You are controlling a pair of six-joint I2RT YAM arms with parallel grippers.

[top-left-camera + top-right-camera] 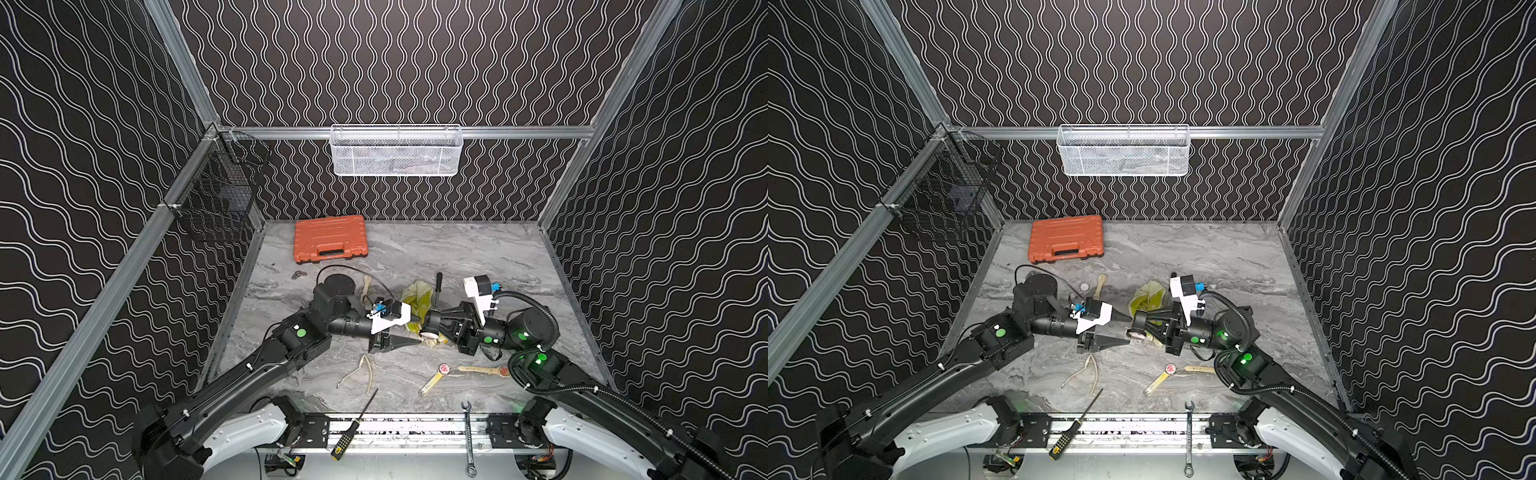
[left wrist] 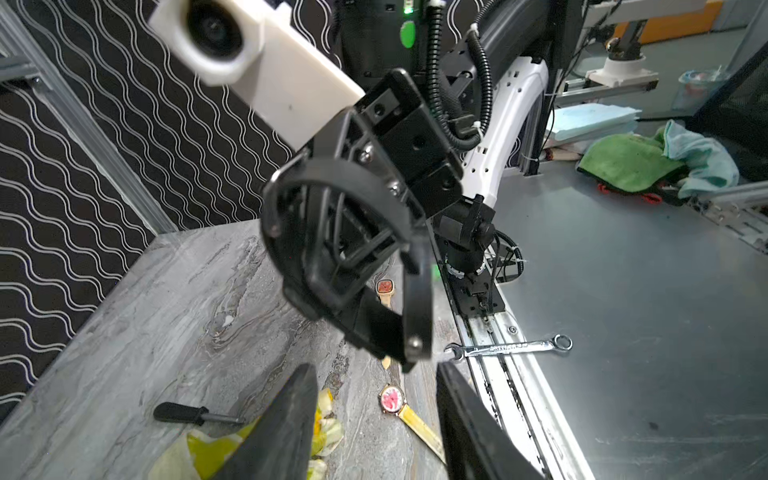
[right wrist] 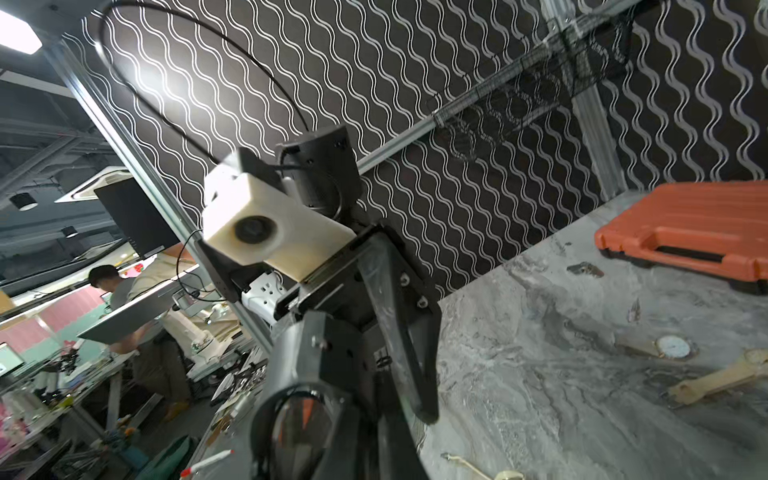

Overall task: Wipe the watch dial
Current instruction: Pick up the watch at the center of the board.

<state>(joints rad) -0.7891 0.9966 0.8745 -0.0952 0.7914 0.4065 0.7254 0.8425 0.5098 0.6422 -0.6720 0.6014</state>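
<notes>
The watch [image 3: 299,419] pinched by the right gripper [image 1: 430,328] is only a blurred glass disc in the right wrist view, and its markings cannot be read. The left gripper [image 2: 374,368] has its fingers [image 2: 286,415] cut off by the picture's edge. In both top views, the two grippers partly hide the yellow-green cloth [image 1: 419,296]. The contents of the white basket [image 1: 395,166] are indistinct behind its mesh.

Both top views look down from high above the front edge toward the back wall [image 1: 395,83], taking in the whole counter [image 1: 457,257] from afar. The left wrist camera sits close behind the left pincer [image 2: 374,372], facing the right pincer [image 2: 409,345] and the front rail [image 2: 519,395]. The right wrist camera faces back at the left pincer, toward the orange case [image 3: 685,224], which both top views also show.
</notes>
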